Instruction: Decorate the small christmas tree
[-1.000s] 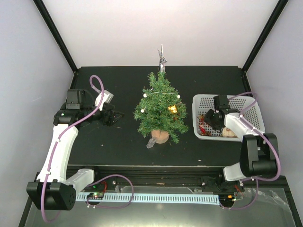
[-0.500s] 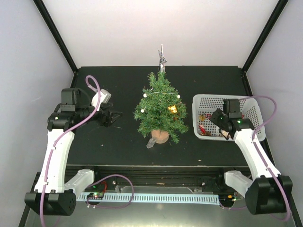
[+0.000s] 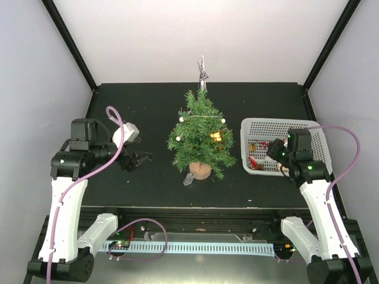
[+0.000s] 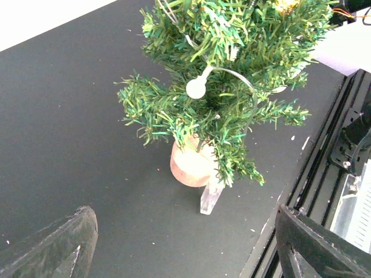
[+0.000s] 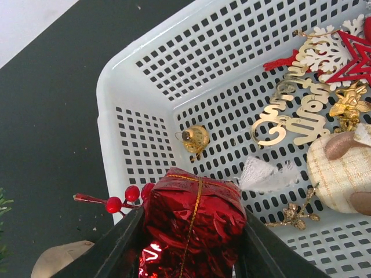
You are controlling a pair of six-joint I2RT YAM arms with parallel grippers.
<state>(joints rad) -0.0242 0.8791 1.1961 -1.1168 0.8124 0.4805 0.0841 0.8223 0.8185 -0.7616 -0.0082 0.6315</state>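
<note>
At the near edge of the black counter [image 3: 148,106], two white arms rise from their bases. The left end effector [image 3: 137,160] hangs released well above the surface, its jaws spread wide with nothing between them. The right end effector [image 3: 273,151] sits over the near-left corner of a white plastic basket [image 3: 278,124] and appears clenched on a red foil gift-box ornament [image 5: 194,217] tied with gold cord. Its fingers [image 5: 116,249] press the parcel from both sides.

Between the arms stands the small christmas tree [image 3: 201,136], upright at the counter's centre on its round tan wooden base [image 3: 200,170]. A clear plastic icicle-like piece [image 3: 189,180] lies against the base on the near-left side. A white bead [image 4: 196,88] on a thin wire loops through the branches, and a gold ornament [image 3: 217,136] hangs on the tree's right side.

Farther along, the basket holds loose trimmings:
- a gold bell [image 5: 194,138]
- a sprig of red berries [image 5: 119,201]
- a gold script cutout [image 5: 293,116]
- a white snowflake [image 5: 324,49]
- a red star [image 5: 353,58]
- a cream fabric ornament [image 5: 339,171]

A silver star topper [image 3: 202,72] crowns the tree against the white back wall.
</note>
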